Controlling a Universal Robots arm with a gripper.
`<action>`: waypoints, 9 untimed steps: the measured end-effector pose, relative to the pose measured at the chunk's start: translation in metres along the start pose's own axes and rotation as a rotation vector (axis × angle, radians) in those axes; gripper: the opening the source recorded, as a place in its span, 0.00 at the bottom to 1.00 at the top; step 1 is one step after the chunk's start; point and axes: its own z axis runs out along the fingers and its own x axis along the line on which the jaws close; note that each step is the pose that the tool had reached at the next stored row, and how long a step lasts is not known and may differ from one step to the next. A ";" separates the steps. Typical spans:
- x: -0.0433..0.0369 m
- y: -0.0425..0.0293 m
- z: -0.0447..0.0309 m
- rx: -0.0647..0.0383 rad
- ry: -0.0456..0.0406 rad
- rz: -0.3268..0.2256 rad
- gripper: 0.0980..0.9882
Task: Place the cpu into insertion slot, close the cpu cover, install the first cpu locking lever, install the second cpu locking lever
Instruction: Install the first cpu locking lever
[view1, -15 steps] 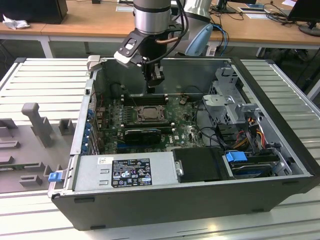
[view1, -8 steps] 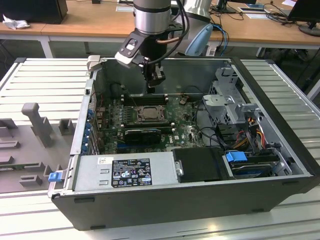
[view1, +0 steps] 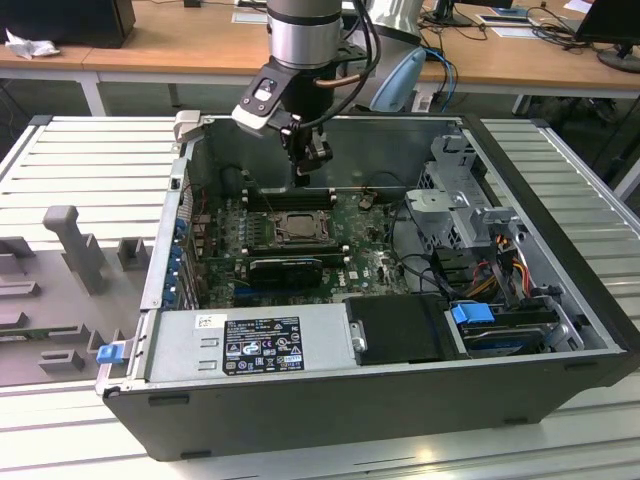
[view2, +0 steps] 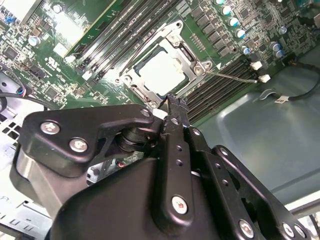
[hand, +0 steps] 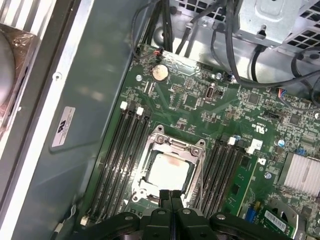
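First wrist view puts your gripper (hand: 170, 192) nearest, both fingers pressed together with nothing between them, hovering over the socket's edge. Just past the tips, the cpu (hand: 169, 171) lies in the insertion slot (hand: 156, 132), and the cpu cover (hand: 142, 165) looks folded down around it. Farther out, in the second wrist view, a thin locking lever (view2: 232, 76) juts free across the memory slots (view2: 215, 95). You're on the lever step, I'd judge; it calls for a precise push on thin wire.

Open-topped case (view1: 350, 410): free air straight above the insertion slot (view1: 298, 227). Low memory slots (hand: 120, 155) flank it on both sides. Case wall (hand: 100, 100) stands near. Black card (view1: 285, 268) sits just beside. Cables (view1: 415, 265) and drive cage (view1: 455, 195) crowd the exterior view's right.
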 end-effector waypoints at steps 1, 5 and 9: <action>0.0000 0.0000 0.0000 0.000 0.0002 -0.006 0.01; 0.0000 0.0000 0.0000 0.001 0.0027 -0.095 0.01; 0.0007 -0.0021 0.0000 0.002 0.0047 -0.172 0.01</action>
